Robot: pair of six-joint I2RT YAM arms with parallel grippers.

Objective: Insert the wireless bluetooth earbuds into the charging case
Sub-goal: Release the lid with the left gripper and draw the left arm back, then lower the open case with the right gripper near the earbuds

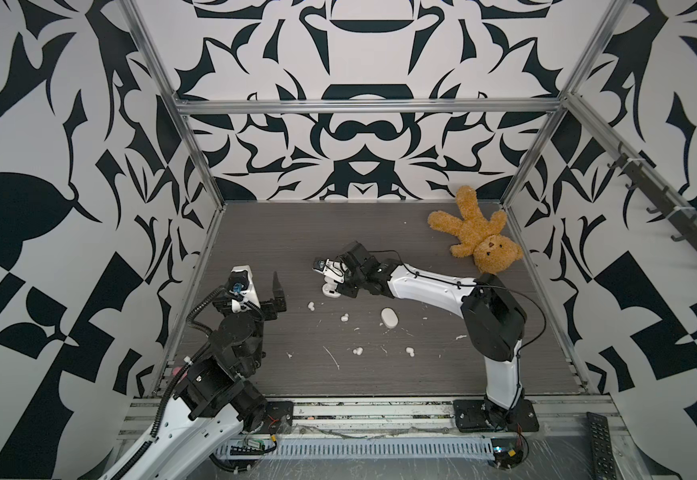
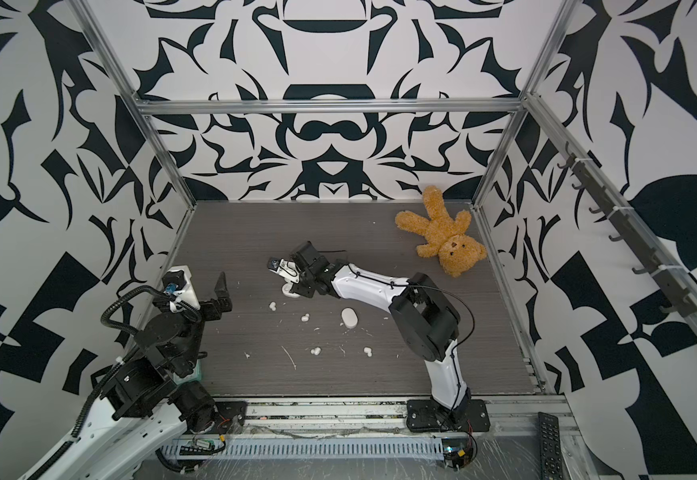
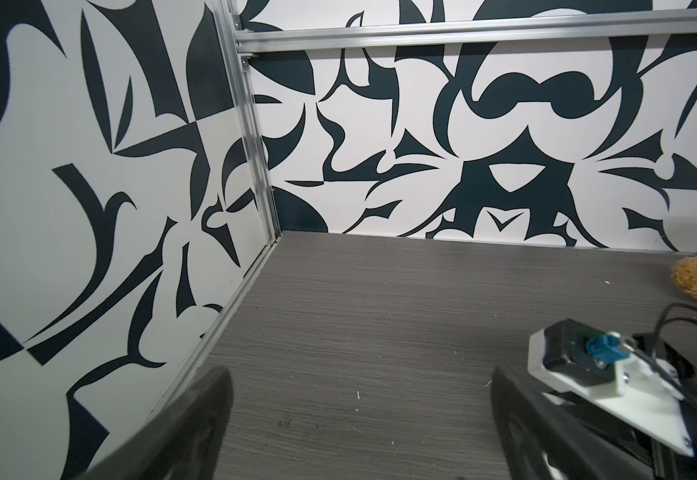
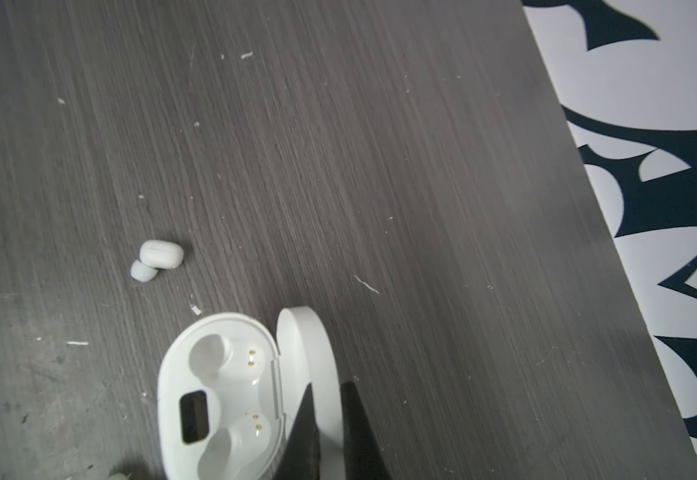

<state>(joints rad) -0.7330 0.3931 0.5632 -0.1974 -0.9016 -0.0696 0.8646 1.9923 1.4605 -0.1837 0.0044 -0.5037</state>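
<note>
The right pincer (image 4: 329, 387) is closed on the raised lid (image 4: 303, 345) of the open charging case (image 4: 230, 386). Its two dark, tapered fingers (image 4: 359, 428) pinch this thin white plate between them. The case is a smooth, glossy oval shell of white plastic. Its two moulded wells are both empty. Each well has one pair of small gold pins, and beside the wells there is one dark rectangular window.

The left pincer (image 3: 361, 374) stands wide open and holds nothing. Its two black fingers are spread above the table (image 1: 296, 232), which is dark grey with a fine wood-grain texture and is dotted with thin white flecks.

Four earbuds (image 1: 311, 306) lie loose on the table, none of them in a case. Each is a tiny, shiny, two-lobed white blob. The first is just beside the right pincer and the second earbud (image 1: 344, 318) is near it. The third earbud (image 1: 358, 351) and the fourth earbud (image 1: 410, 352) are farther from it.

There are two cases in all. The closed charging case (image 1: 389, 318) is a plain white pebble shape near the right pincer, beside its forearm.

One teddy bear (image 1: 475, 237), brown and fuzzy, lies well apart from both pincers. One black remote control (image 1: 600, 440) with many buttons lies off the table, farthest from them.
</note>
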